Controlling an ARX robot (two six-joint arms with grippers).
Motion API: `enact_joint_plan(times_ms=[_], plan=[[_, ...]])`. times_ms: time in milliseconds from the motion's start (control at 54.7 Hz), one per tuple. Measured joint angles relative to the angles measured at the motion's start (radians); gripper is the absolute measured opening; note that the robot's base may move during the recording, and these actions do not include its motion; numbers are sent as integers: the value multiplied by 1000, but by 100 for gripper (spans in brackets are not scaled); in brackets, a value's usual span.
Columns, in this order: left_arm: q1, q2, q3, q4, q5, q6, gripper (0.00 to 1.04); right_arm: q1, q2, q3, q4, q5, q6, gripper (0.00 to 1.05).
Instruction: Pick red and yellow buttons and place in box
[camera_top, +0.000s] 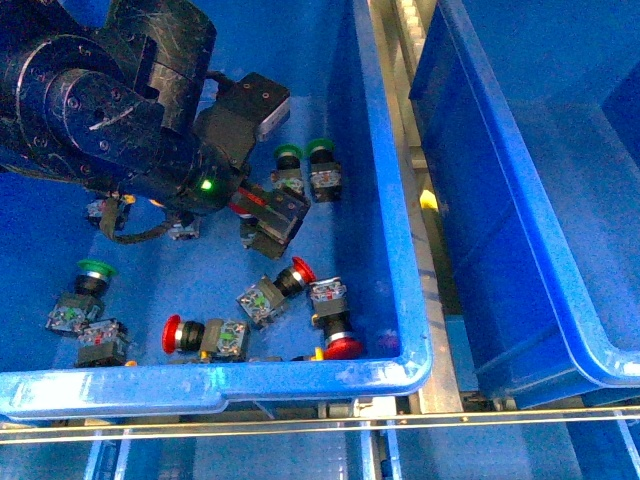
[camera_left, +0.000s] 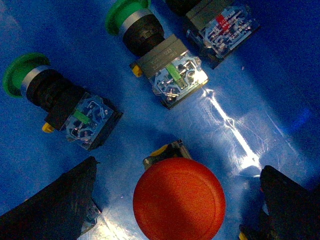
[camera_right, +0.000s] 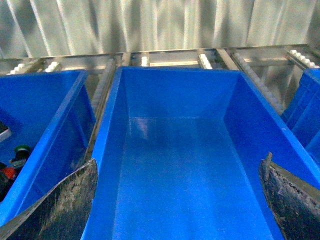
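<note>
the left gripper (camera_left: 178, 167) hangs with jaws wide and empty, a red button (camera_left: 179, 197) centred between them in the source bin, cap toward the wrist and long axis along the approach, while the right gripper (camera_right: 178, 162), also wide, hovers over the box (camera_right: 175, 95).

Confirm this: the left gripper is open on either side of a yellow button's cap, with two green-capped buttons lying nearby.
Wrong on the colour. The left wrist view shows the left gripper open on either side of a red button, not a yellow one. The two green-capped buttons do lie nearby.
</note>
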Motion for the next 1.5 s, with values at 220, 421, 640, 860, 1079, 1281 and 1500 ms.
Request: enact_joint_plan(times_ms=[220,421,640,860,1079,1281,1500], plan=[[-6,0,9,-2,4,-16,82,0,0,0,0,0,0,98],[-8,0,9,-2,0,-30,58,0,0,0,0,0,0,98],[1,0,6,-2,-10,-41,37,0,0,0,0,0,0,98],[31,-56,-55,-3,9,-159,37,0,0,0,0,0,0,98],[93,-227,-176,5,58,-327,37,0,0,0,0,0,0,98],[127,-303,-270,-21,135,-466,37,0,0,0,0,0,0,98],[153,-438,-328,-55,294,-801,36,0,0,0,0,0,0,98]])
